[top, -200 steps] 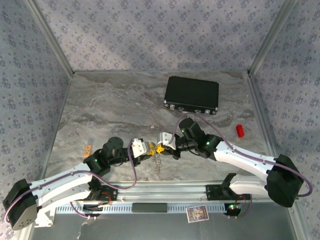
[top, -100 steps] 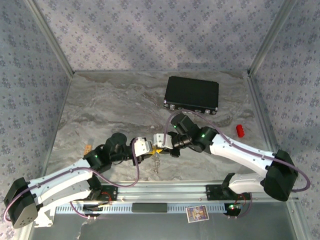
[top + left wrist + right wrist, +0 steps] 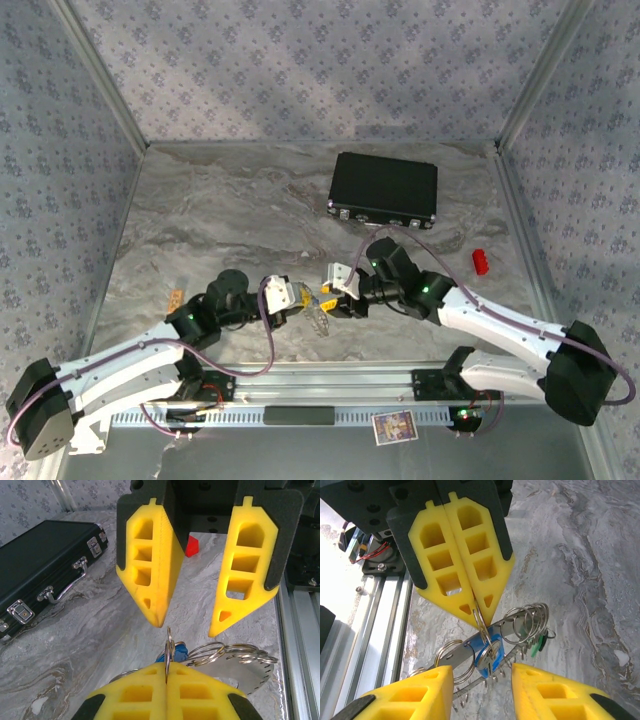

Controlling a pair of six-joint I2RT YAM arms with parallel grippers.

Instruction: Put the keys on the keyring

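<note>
My left gripper [image 3: 166, 667] is shut on a small split ring of the keyring [image 3: 250, 667], holding it well above the table. The keyring [image 3: 465, 647] is a thin silver band with a toothed rim and several small split rings. The blue key [image 3: 487, 657] hangs on the pinched ring, and in the left wrist view the blue key [image 3: 177, 651] peeks out behind my fingertips. At the far end of the band hangs the green key [image 3: 538, 644]. My right gripper [image 3: 481, 669] is open, one finger on each side of the blue key, facing the left gripper [image 3: 303, 296].
A black rectangular case [image 3: 385, 188] lies at the back of the marble table. A small red object [image 3: 480, 261] sits to the right, near the wall. A small orange item [image 3: 176, 297] lies at the left. The aluminium rail [image 3: 330, 385] runs along the near edge.
My right gripper has opened and drawn back a little to the right. The left gripper stays shut, with the keyring hanging from it.
</note>
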